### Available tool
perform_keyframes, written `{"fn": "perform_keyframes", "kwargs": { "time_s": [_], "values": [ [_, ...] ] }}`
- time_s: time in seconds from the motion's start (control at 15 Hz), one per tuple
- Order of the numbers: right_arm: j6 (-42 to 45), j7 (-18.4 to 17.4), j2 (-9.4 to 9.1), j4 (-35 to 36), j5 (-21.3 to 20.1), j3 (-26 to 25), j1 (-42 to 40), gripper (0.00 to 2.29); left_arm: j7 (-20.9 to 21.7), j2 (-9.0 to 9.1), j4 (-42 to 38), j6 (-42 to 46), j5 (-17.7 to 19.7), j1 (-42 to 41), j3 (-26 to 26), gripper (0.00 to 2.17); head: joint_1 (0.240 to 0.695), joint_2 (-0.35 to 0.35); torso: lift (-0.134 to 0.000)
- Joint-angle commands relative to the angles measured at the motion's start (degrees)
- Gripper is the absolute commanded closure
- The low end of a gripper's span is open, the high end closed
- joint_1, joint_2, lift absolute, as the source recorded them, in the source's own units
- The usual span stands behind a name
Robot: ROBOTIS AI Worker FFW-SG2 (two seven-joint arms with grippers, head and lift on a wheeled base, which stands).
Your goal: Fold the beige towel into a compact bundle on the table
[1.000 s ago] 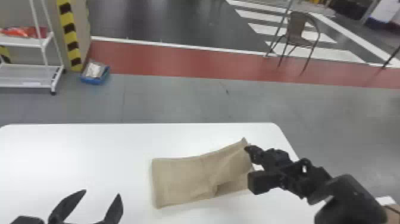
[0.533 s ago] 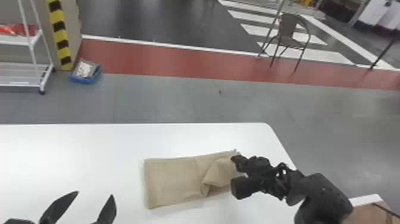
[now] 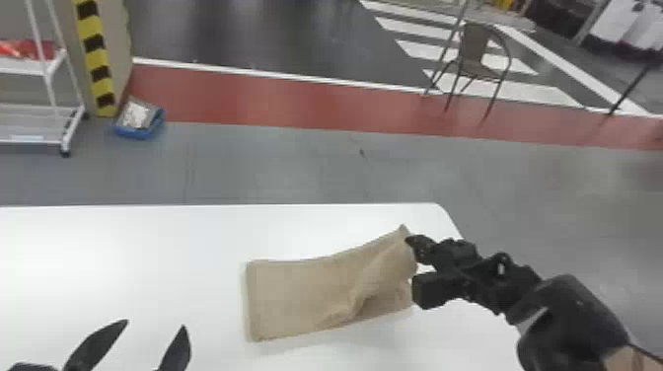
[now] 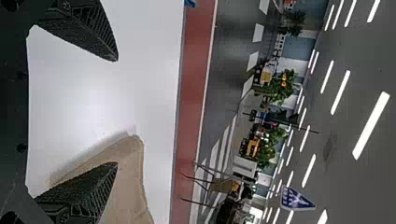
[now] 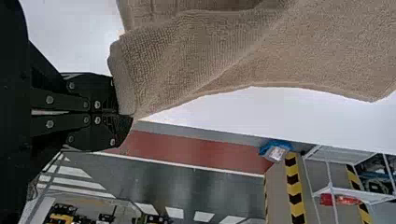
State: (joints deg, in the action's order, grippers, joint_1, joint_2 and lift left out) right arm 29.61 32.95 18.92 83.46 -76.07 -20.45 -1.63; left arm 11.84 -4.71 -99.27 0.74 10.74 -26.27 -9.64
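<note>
White table [image 3: 123, 256] spans the lower part of the head view, with grey floor [image 3: 296, 167] behind it. On it, your beige towel [image 3: 296, 296] lies lower centre, a strip with its long axis running left to right. Its left end lies flat; its right end looks raised and creased, pinched at the edge between the clenched fingers of your right gripper [image 5: 122, 115]. Your left gripper [image 3: 153, 325] stands spread and empty at lower left, to the left of the towel. The held end is the one to work, I judge: the right arm is nearer, and the flat half lies leftward from it, so you would fold along the long axis. That slanting crease could spoil the bundle's edges.
</note>
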Motion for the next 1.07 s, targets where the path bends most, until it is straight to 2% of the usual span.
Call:
{"fn": "perform_keyframes", "kwargs": {
  "time_s": [0.0,0.2,0.47,0.67,0.73,0.87,0.93,1.0],
  "values": [
    [0.0,-0.5,-1.08,-5.7,-3.2,0.6,1.5,1.69,-0.1,0.05,0.9,0.0,0.0,0.7,-1.1,0.09,0.695,-0.350,0.000],
    [-0.6,-1.2,-1.78,-9.9,-6.8,2.1,3.1,1.67,-0.1,0.05,0.9,0.0,-0.2,0.7,-1.5,0.09,0.695,-0.350,0.000],
    [0.0,-1.4,-1.60,-11.0,-6.2,1.0,5.1,1.61,-0.4,-0.04,0.7,0.0,-0.3,0.6,-1.5,0.09,0.695,-0.350,0.000],
    [1.5,-1.7,-0.72,-9.9,-5.6,0.0,5.2,1.61,-0.4,0.14,0.8,-0.2,-1.0,0.8,-1.6,0.09,0.695,-0.350,0.000],
    [1.4,-1.5,-0.20,-9.9,-5.6,-0.2,5.1,1.52,-0.4,0.14,0.8,-0.3,-1.0,1.0,-1.6,0.09,0.695,-0.350,0.000],
    [0.5,-1.6,0.77,-10.7,-5.5,-1.6,5.2,0.50,-0.4,0.14,0.9,-0.5,-1.0,1.0,-1.6,0.09,0.695,-0.350,0.000],
    [0.1,-1.7,1.03,-11.6,-5.5,-2.8,5.8,0.15,-0.4,0.14,1.0,-0.7,-1.0,1.2,-1.6,0.09,0.695,-0.350,0.000],
    [-0.4,-1.8,1.39,-12.4,-5.5,-3.7,6.4,0.08,-0.4,0.14,1.2,-0.7,-1.0,1.5,-1.6,0.09,0.695,-0.350,0.000]
  ]
}}
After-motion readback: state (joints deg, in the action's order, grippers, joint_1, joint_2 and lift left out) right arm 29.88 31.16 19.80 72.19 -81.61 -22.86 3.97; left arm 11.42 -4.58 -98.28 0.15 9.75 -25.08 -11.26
